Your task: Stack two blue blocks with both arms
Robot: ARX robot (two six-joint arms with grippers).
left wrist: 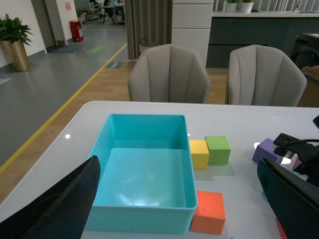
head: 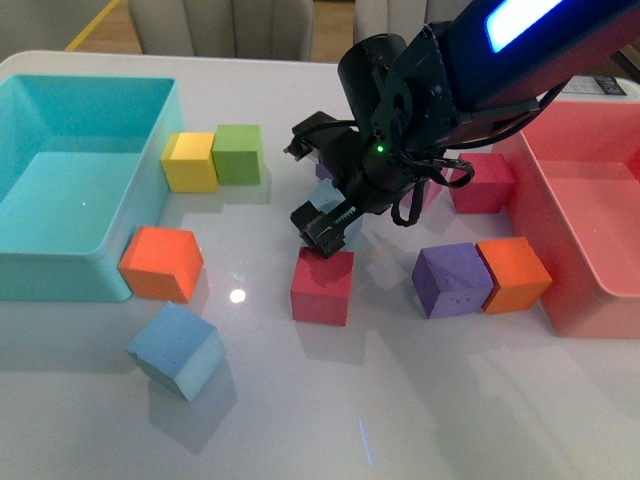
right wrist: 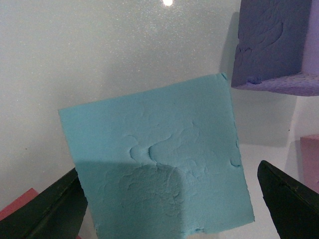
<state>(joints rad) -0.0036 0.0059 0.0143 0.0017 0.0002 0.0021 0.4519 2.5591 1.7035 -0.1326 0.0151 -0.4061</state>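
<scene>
My right gripper (right wrist: pixel 168 172) hung over the first light sky-blue matte foam cube (right wrist: pixel 159 159), fingers spread to either side of it and clasping nothing yet. The cube lay flat on the glossy white table (head: pixel 450 400), mid-table, just behind a red foam cube (head: pixel 322 285) and near a purple foam cube (right wrist: pixel 274 45). I judged that coming down from above let my fingers slip in without nudging those neighbours. One finger sat at the cube's edge, though I could not tell whether it touched; the other stood clear of it. The cube was turned a little against my fingers, so closing might twist it.

The second light sky-blue foam cube (head: pixel 178 350) rested alone near the table's front left, well apart from the first. My left gripper (left wrist: pixel 178 169) was spread wide and empty, held back by the large turquoise plastic bin (left wrist: pixel 144 219), I think to leave room for the right arm.
</scene>
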